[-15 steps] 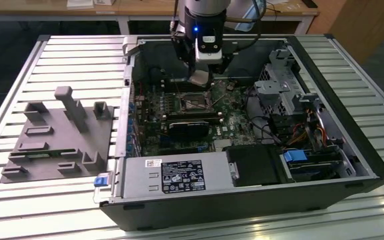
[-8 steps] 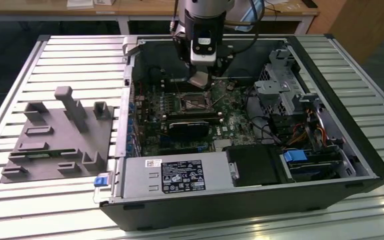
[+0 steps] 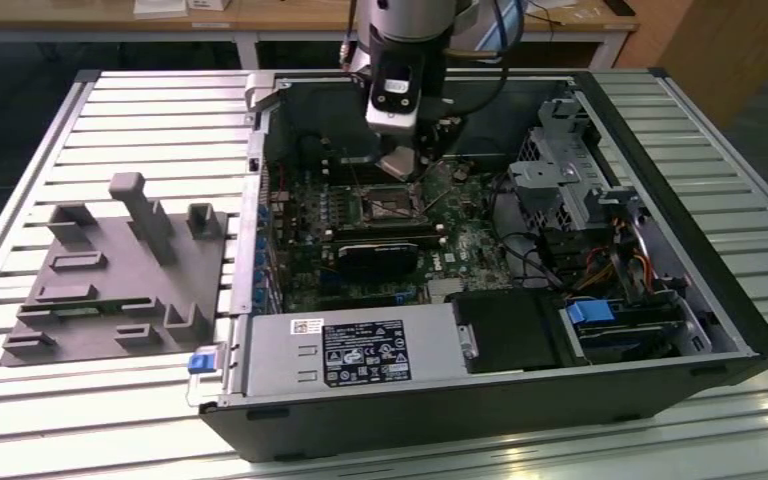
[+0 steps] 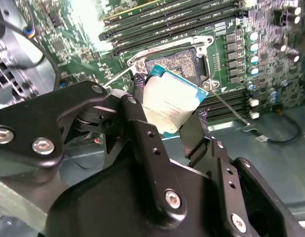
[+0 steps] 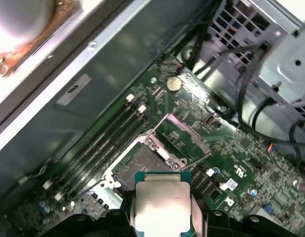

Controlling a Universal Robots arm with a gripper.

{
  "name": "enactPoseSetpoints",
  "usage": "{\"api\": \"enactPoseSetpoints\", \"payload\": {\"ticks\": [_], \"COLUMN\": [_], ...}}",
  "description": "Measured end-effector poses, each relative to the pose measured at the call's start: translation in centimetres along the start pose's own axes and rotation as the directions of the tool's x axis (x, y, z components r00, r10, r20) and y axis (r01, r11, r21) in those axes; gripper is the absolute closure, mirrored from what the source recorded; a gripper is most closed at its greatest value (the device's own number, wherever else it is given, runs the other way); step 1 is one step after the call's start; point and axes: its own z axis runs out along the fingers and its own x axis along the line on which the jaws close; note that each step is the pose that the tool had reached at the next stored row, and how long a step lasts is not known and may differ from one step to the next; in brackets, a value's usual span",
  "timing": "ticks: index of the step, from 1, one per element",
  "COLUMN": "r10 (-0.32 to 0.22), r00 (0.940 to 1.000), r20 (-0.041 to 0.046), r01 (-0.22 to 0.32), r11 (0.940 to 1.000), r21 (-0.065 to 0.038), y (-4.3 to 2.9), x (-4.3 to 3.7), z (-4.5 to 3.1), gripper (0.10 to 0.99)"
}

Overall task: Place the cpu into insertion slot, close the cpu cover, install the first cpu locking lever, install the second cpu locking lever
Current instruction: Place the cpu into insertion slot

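Fingers (image 4: 142, 128) of the gripper (image 4: 167, 118) are narrow and clamp the cpu (image 4: 172, 98) by two edges, tilted, just above the insertion slot (image 4: 181, 63) near the middle of the motherboard (image 5: 241, 168); the cpu cover (image 5: 182, 133) seems to stand open at one edge of the slot.

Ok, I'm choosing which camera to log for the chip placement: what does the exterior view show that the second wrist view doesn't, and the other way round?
Exterior view: the whole open computer case, its power supply at the end nearest the camera, and a grey fixture block on the table to the exterior view's left.
Second wrist view: the cpu clamped in the gripper, tilted and not yet seated.
Shared: the insertion slot, the green motherboard around it, and the gripper above the slot.
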Motion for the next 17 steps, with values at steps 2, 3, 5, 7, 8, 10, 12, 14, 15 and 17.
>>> {"api": "enactPoseSetpoints", "payload": {"ticks": [2, 3, 5, 7, 8, 10, 12, 14, 15, 17], "r10": [0.037, 0.055, 0.091, 0.128, 0.146, 0.181, 0.216, 0.251, 0.269, 0.304], "r00": [0.9993, 0.9985, 0.9959, 0.9917, 0.9893, 0.9834, 0.9762, 0.9676, 0.9629, 0.9523], "r20": [0.0034, 0.0050, 0.0082, 0.0116, 0.0132, 0.0164, 0.0196, 0.0227, 0.0243, 0.0276], "r01": [-0.037, -0.055, -0.091, -0.128, -0.146, -0.181, -0.216, -0.251, -0.269, -0.304], "r11": [0.9993, 0.9985, 0.9959, 0.9918, 0.9893, 0.9835, 0.9764, 0.9679, 0.9632, 0.9526], "r21": [0.000, 0.000, 0.000, 0.000, 0.000, -0.001, -0.001, -0.002, -0.002, -0.003], "y": [-0.01, -0.02, -0.03, -0.04, -0.05, -0.05, -0.06, -0.08, -0.08, -0.09], "x": [0.00, 0.00, 0.00, 0.00, 0.00, 0.00, 0.00, 0.00, 0.00, 0.00], "z": [0.12, 0.18, 0.30, 0.42, 0.48, 0.60, 0.72, 0.84, 0.90, 1.03], "gripper": [0.549, 0.549, 0.549, 0.549, 0.549, 0.549, 0.549, 0.549, 0.549, 0.549]}}
